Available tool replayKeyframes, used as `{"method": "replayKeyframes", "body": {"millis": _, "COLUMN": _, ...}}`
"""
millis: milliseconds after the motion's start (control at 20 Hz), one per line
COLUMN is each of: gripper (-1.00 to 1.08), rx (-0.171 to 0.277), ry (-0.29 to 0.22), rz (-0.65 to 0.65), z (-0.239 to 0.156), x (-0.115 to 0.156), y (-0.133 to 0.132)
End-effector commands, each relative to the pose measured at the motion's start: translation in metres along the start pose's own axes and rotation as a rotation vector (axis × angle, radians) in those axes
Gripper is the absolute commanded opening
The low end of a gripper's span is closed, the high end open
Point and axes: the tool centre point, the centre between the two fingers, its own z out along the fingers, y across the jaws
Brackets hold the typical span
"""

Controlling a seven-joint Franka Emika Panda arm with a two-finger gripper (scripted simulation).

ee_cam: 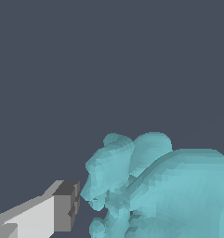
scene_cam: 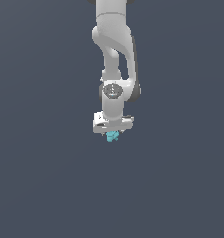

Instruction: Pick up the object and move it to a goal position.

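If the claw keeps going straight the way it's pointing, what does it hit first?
The cyan object sits right at the claw tip, so that comes first. In the wrist view one finger pad is right beside it; whether it is already clamped I cannot tell. Beyond it, only plain dark background shows.

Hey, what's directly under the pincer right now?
The cyan object sits right below the pincer. In the wrist view one fingertip is beside it; the other is hidden, so contact is unclear.
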Motion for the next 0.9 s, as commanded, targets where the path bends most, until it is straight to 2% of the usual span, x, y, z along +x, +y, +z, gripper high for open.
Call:
{"method": "replayKeyframes", "body": {"millis": 0, "gripper": 1.0, "rx": 0.0, "ry": 0.001, "rz": 0.0, "z": 0.0023, "x": 0.0007, "y": 0.0002}}
{"method": "replayKeyframes", "body": {"millis": 50, "gripper": -1.0, "rx": 0.0, "ry": 0.001, "rz": 0.0, "z": 0.0023, "x": 0.0007, "y": 0.0002}}
{"method": "replayKeyframes", "body": {"millis": 850, "gripper": -1.0, "rx": 0.0, "ry": 0.002, "rz": -0.001, "z": -0.0061, "x": -0.0023, "y": -0.004}}
